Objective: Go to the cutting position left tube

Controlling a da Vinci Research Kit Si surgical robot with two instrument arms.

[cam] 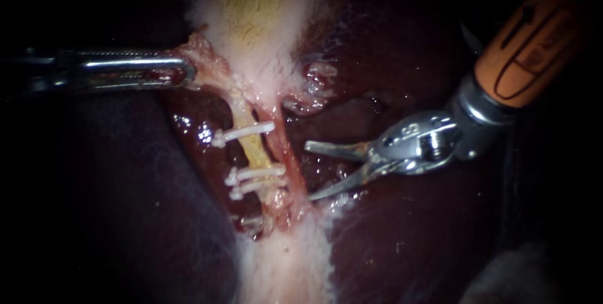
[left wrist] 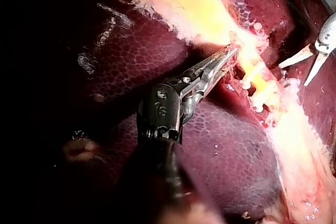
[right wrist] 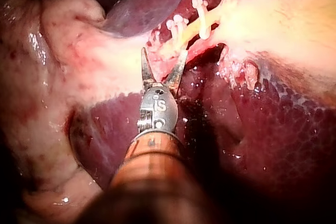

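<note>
The right instrument (cam: 308, 172) has clear room over the wet liver (cam: 402, 228) on the right, and its jaws stand wide open. The red tube (cam: 286, 153) lies just left of the jaw tips, in the way of the yellow left tube (cam: 252, 150). On that tube a bare gap shows between the top clip (cam: 245, 133) and the two lower clips (cam: 257, 171). The left instrument (cam: 187, 70) blocks the far left side, its jaws clamped on pink tissue (cam: 204, 53).
</note>
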